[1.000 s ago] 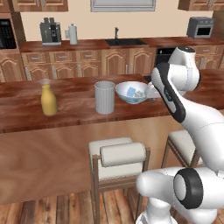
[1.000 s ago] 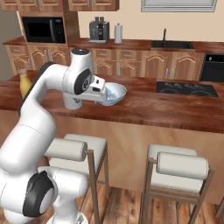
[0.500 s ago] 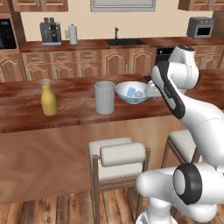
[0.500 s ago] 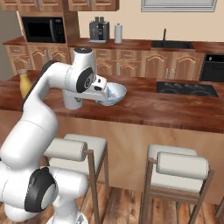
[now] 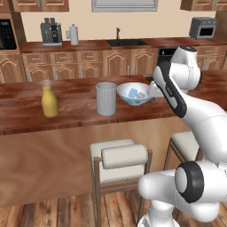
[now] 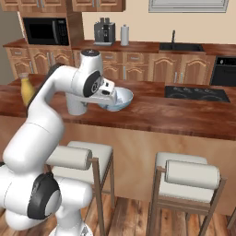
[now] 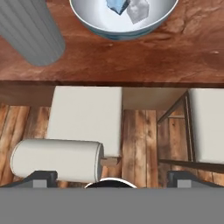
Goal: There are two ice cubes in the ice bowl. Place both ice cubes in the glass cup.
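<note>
Both ice cubes (image 7: 129,9) lie in the ice bowl (image 5: 134,94), glass cup (image 5: 106,98) at its nine o'clock. The gripper (image 7: 112,177) (fingers spread wide, empty) hovers beside the bowl.

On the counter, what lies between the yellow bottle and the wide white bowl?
The tall grey-white cylinder cup stands between the yellow bottle and the wide white bowl, close beside the bowl, as the left base view shows.

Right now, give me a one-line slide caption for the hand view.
Open gripper looks down past the counter edge at the ice bowl holding both ice cubes, glass cup beside it.
</note>
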### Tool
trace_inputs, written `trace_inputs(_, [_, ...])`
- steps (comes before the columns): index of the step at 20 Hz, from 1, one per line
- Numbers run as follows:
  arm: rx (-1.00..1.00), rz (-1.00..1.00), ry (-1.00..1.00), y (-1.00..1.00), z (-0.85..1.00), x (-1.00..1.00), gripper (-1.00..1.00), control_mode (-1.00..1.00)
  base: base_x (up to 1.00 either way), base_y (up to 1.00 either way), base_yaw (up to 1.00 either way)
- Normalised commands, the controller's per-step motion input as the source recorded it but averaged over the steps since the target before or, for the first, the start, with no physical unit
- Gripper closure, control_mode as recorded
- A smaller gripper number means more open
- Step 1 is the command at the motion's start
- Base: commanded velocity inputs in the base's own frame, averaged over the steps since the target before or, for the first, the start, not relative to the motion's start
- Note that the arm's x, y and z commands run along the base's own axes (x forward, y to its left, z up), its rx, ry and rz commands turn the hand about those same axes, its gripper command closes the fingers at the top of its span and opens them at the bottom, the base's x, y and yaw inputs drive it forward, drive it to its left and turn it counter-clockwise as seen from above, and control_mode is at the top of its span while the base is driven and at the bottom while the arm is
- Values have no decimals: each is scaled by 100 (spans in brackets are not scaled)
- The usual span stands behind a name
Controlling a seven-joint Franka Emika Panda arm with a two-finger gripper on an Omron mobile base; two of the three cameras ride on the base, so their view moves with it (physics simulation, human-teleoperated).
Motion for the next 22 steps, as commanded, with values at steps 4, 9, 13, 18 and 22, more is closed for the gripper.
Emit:
trace_inputs(4, [0, 0, 1, 0, 0, 29, -100, -100, 0, 0, 0])
trace_inputs(9, [0, 0, -2, 0, 8, 1, -100, -100, 0, 0, 0])
trace_inputs(13, [0, 0, -14, 1, 49, 3, -100, -100, 0, 0, 0])
trace_inputs(18, [0, 0, -9, 0, 27, 3, -100, -100, 0, 0, 0])
trace_inputs(22, [0, 0, 0, 0, 6, 25, -100, -100, 0, 0, 0])
